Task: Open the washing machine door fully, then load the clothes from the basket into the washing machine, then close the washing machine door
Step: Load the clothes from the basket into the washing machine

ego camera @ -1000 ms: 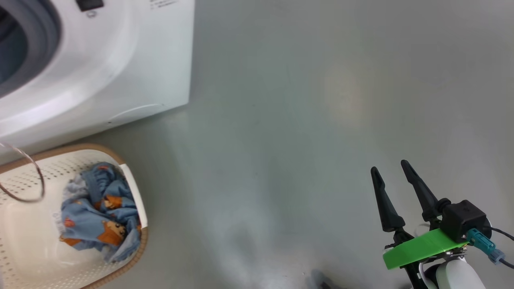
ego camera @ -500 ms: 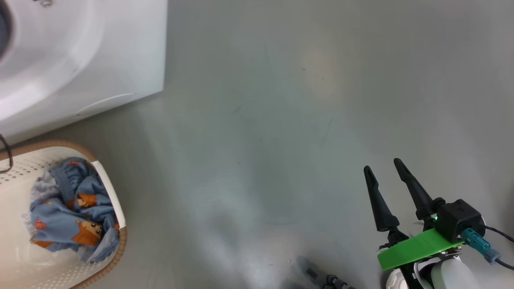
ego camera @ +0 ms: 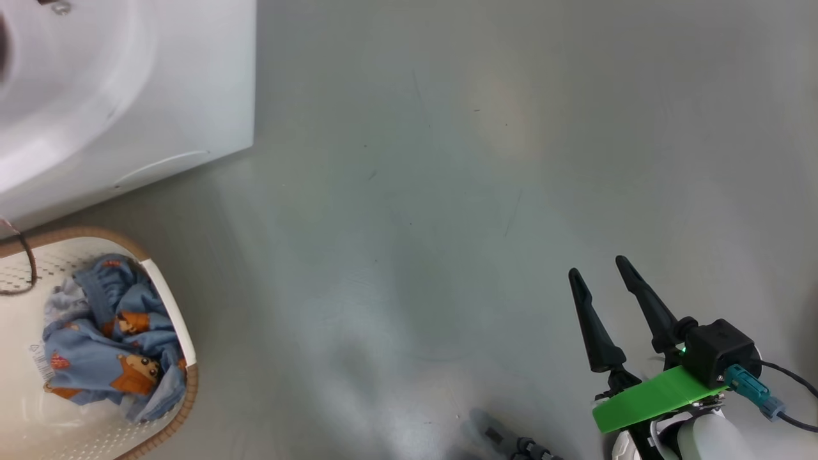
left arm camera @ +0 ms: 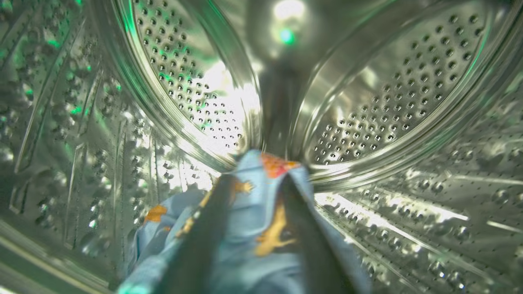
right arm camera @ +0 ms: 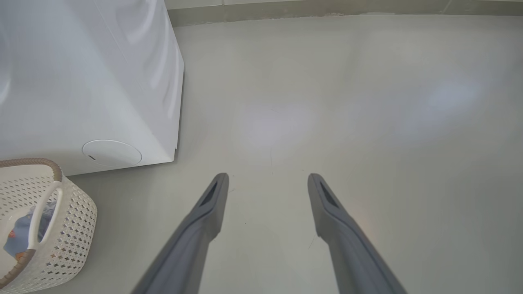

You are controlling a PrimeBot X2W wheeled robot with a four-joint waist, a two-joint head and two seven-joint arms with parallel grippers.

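Observation:
My left gripper (left arm camera: 257, 179) is deep inside the washing machine's steel perforated drum (left arm camera: 388, 102), opening to release a light blue garment of the clothes (left arm camera: 253, 228), which drapes over its fingers. The white washing machine (ego camera: 128, 96) fills the upper left of the head view and also shows in the right wrist view (right arm camera: 81, 81). In front of it the cream basket (ego camera: 172, 306) (right arm camera: 73, 220) holds more blue clothes (ego camera: 108, 345) (right arm camera: 16, 241). A thin curved cable crosses the basket's corner. My right gripper (ego camera: 595, 266) (right arm camera: 267, 176) hangs open over bare floor.
Grey floor (ego camera: 415, 191) stretches to the right of the machine. A round cover (right arm camera: 111, 153) sits at the machine's base. The wall's skirting (right arm camera: 327, 8) runs along the far side. A dark part of my base (ego camera: 511, 444) shows at the bottom edge.
The head camera has turned, so the machine and basket now sit further left in the picture. My right gripper stays open in about the same place.

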